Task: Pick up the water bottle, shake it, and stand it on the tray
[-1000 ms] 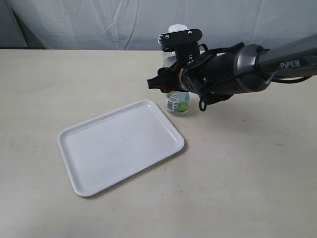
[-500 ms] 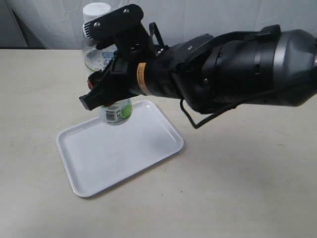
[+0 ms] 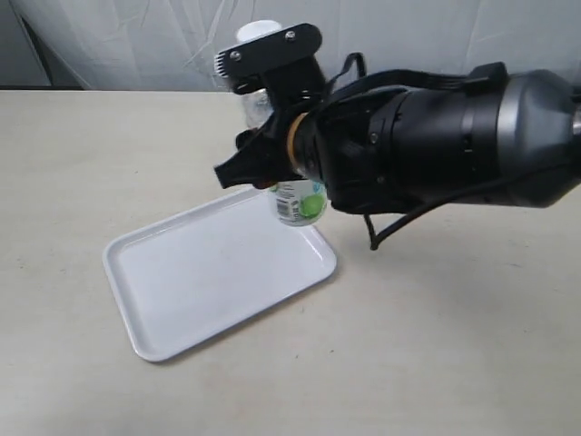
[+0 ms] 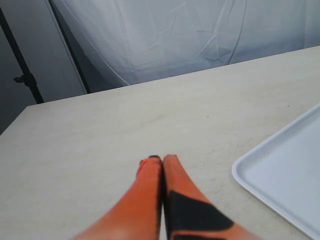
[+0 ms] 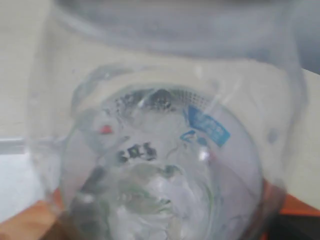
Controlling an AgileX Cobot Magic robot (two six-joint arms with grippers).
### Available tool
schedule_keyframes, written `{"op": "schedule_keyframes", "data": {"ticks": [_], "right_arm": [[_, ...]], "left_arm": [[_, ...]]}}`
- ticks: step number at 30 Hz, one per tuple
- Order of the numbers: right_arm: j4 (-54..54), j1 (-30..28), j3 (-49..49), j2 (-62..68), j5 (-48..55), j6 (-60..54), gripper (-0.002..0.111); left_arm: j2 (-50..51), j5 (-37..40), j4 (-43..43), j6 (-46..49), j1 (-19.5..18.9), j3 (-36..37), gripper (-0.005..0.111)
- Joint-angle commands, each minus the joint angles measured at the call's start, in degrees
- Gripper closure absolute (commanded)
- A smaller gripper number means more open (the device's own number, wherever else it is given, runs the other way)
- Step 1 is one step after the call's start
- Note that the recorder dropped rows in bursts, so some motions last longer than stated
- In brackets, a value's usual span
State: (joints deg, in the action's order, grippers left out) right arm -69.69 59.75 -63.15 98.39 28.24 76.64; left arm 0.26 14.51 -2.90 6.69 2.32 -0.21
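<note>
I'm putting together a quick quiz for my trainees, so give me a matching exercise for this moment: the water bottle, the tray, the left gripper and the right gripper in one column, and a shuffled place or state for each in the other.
Column one:
1. water bottle
2. tray
3. left gripper
4. right gripper

Column two:
A. fingers shut together on nothing
B. lying flat on the table
C. held up off the table
D. fingers clamped on the water bottle

Pairs: 1-C, 2-B, 3-A, 4-D
</note>
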Motion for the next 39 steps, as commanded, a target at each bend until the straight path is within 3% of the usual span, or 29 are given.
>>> {"op": "schedule_keyframes", "data": {"ticks": [1,4,6,9,10,13,15,19,22,27,31,39], "right_arm": [[7.1,1.7,-0.9,-1.4,-8.8,-22.8,0.109],[3.4,-0.2,-2.8,-0.6,2.3,-2.9,0.109],[5.7,-0.5,-2.8,-0.5,-0.3,2.4,0.109],[10.3,1.6,-1.5,-1.3,-17.3,-18.8,0.109],[10.3,2.0,-1.8,-1.3,-15.9,-21.5,0.109],[8.7,0.1,-4.1,-0.1,1.7,-7.2,0.109],[9.3,-0.8,-4.3,0.1,4.4,-0.5,0.109],[13.0,0.3,-4.2,-4.1,-4.3,-15.8,0.109],[12.8,0.4,-4.2,-9.2,-9.7,-14.6,0.109],[19.7,0.4,-1.2,-8.7,-7.7,-14.5,0.109],[34.0,1.4,2.9,-6.2,-6.5,-29.6,0.109],[29.2,1.6,-1.6,-17.2,-6.0,-30.0,0.109]], "left_arm": [[-0.3,-0.6,0.2,-0.1,0.1,0.2,0.106],[-0.3,-0.6,0.2,-0.1,0.1,0.2,0.106],[-0.3,-0.7,0.2,-0.2,0.1,0.2,0.106],[-0.3,-0.7,0.2,-0.2,0.1,0.2,0.106],[-0.3,-0.7,0.2,-0.2,0.1,0.2,0.106],[-0.3,-0.7,0.2,-0.2,0.1,0.2,0.106],[-0.3,-0.7,0.2,-0.2,0.1,0.2,0.106],[-0.3,-0.7,0.2,-0.2,0.1,0.2,0.106],[-0.3,-0.7,0.2,-0.2,0.1,0.2,0.106],[-0.3,-0.7,0.2,-0.2,0.1,0.2,0.106],[-0.3,-0.7,0.2,-0.2,0.1,0.2,0.106],[-0.3,-0.7,0.2,-0.2,0.1,0.2,0.106]]}}
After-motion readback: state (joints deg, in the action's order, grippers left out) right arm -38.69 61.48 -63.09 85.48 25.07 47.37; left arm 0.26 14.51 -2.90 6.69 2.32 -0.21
